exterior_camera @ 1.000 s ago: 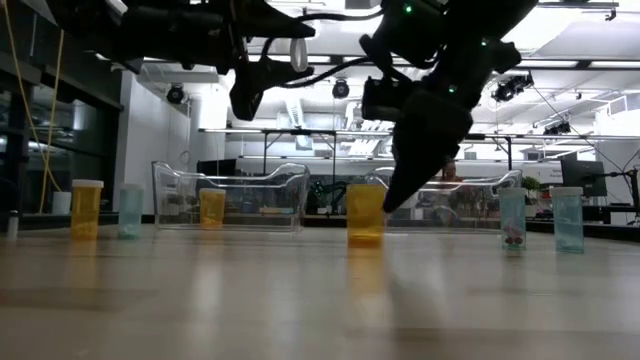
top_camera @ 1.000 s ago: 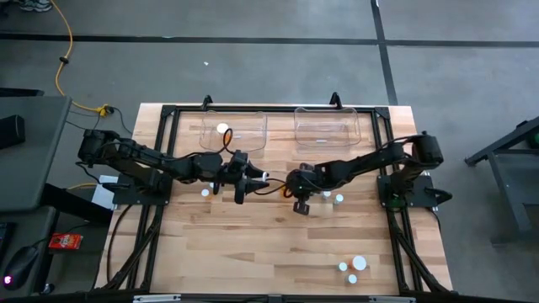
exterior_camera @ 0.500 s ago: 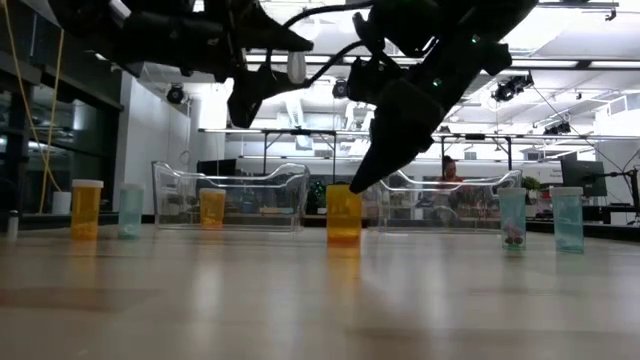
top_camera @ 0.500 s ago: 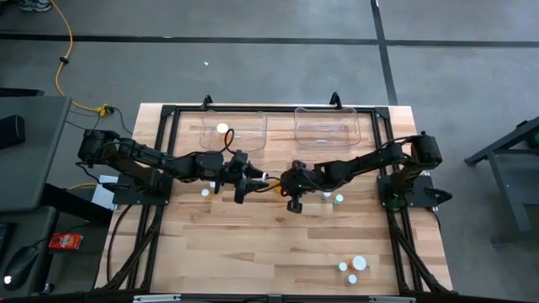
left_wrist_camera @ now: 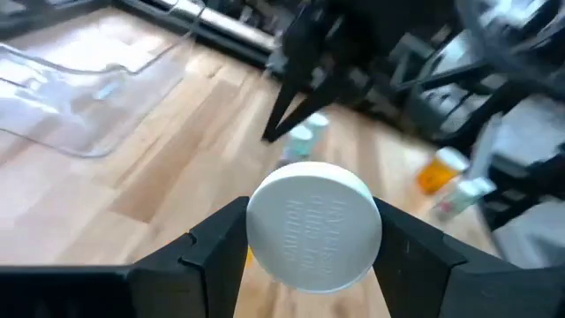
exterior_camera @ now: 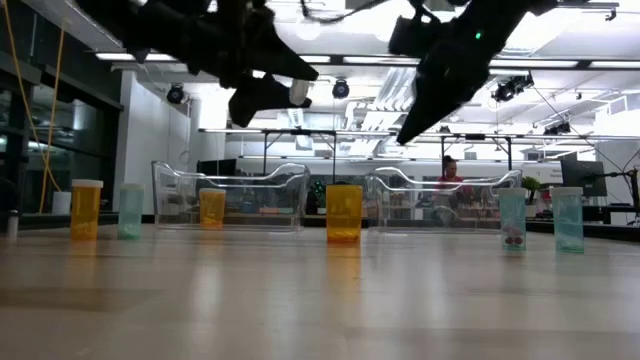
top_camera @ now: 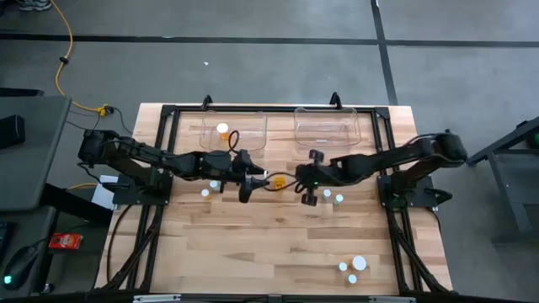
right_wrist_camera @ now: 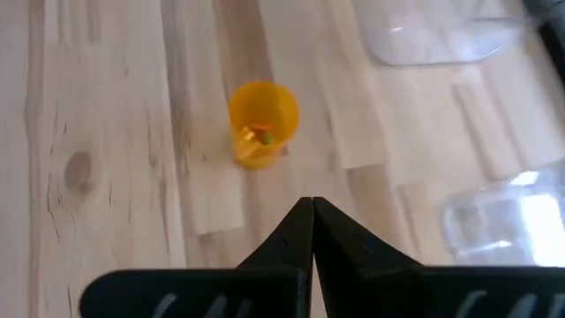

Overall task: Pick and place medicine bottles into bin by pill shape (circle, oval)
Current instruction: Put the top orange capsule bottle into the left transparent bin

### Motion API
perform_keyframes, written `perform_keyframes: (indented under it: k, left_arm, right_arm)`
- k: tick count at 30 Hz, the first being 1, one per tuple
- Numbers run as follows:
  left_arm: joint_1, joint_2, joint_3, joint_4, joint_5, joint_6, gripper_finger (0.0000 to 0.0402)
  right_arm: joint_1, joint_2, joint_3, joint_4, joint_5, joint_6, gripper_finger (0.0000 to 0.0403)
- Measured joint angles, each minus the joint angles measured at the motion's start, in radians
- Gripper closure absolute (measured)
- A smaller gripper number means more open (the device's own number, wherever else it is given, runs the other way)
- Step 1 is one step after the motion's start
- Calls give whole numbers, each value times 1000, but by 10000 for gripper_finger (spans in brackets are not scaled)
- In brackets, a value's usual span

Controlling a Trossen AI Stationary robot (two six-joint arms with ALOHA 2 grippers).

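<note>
An orange bottle [top_camera: 278, 180] stands upright and uncapped on the table's middle. It shows in the low view [exterior_camera: 343, 213], and the right wrist view [right_wrist_camera: 263, 119] shows pills inside it. My left gripper [top_camera: 255, 178] is just left of the bottle and above the table, part open around a round white cap [left_wrist_camera: 314, 225], which also shows in the low view [exterior_camera: 298, 92]. My right gripper [top_camera: 296, 179] is shut and empty. It hovers just right of the bottle and above it, as the low view [exterior_camera: 405, 135] and right wrist view [right_wrist_camera: 312, 205] show. My left gripper pinches the white cap by its round rim [left_wrist_camera: 256, 231] between the two fingers, one on each side. The cap's lettered flat face is turned toward the wrist camera. The fingers come from the table's left, slanting down. The cap is lifted clear of the table.
Two clear bins stand at the far edge: the left bin [top_camera: 234, 130] holds one orange bottle [top_camera: 222, 129], and the right bin [top_camera: 327, 126] stands beside it. Capped bottles stand by the left arm [top_camera: 205, 193], under the right arm [top_camera: 333, 198] and at the near right [top_camera: 352, 269].
My right gripper, fingers shut, slid the open orange bottle a little toward the table's left. It then rose clear of the bottle and drew back toward the right. My left gripper has come down a little, still holding the cap.
</note>
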Motion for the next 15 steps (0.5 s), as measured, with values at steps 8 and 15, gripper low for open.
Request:
perform_keyframes:
  k: [8, 15]
  left_arm:
    - [0, 140, 278, -427, -46, 149, 204]
    - [0, 371, 540, -657, -103, 362, 204]
  right_arm:
    - [-1, -149, 0, -51, 54, -10, 403]
    - [-1, -200, 0, -59, 55, -22, 403]
